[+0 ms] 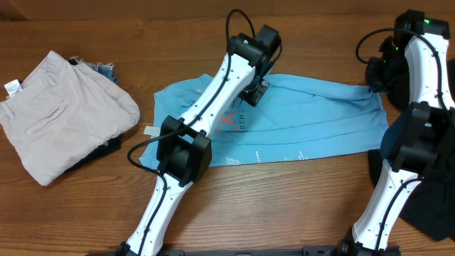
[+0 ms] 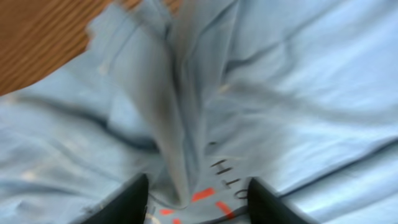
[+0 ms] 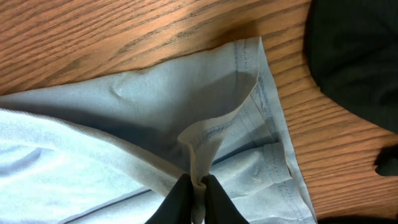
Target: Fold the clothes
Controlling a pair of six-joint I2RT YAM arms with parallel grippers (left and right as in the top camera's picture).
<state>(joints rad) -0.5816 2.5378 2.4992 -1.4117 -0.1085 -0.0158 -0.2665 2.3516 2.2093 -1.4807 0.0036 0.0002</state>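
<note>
nearest us, the left arm (image 1: 153, 213) rose from the near edge of the table (image 1: 284, 206) and slanted away to the right, stretched long over the light blue t-shirt (image 1: 313, 121), its wrist tipped down onto the cloth about mid-table. the left gripper (image 2: 198, 200) had its jaws standing apart. in its wrist view we saw a raised ridge of blue cloth between the two dark fingers (image 2: 127, 200), narrower than the gap and not squeezed. the red lettering (image 2: 202, 195) lay just under that ridge.

the right arm (image 1: 387, 199) climbed from the near right, beside the bunched black t-shirt (image 1: 434, 206), ran almost straight away from us, then bent back down at its far end. the right gripper (image 3: 196, 190) was pinched together on a small fold of the blue shirt's stitched hem, at the garment's far right corner.

the blue t-shirt lay in the middle of the table, its long axis running left to right, with lengthwise creases along it. its near edge carried a line of small white print, the hem faced right, and a small white tag (image 1: 149, 130) stuck out at the left end. a strip of bare wood parted the hem from the black shirt.

well apart at the left end sat folded beige trousers (image 1: 57, 114) on a darker garment (image 1: 99, 153).
</note>
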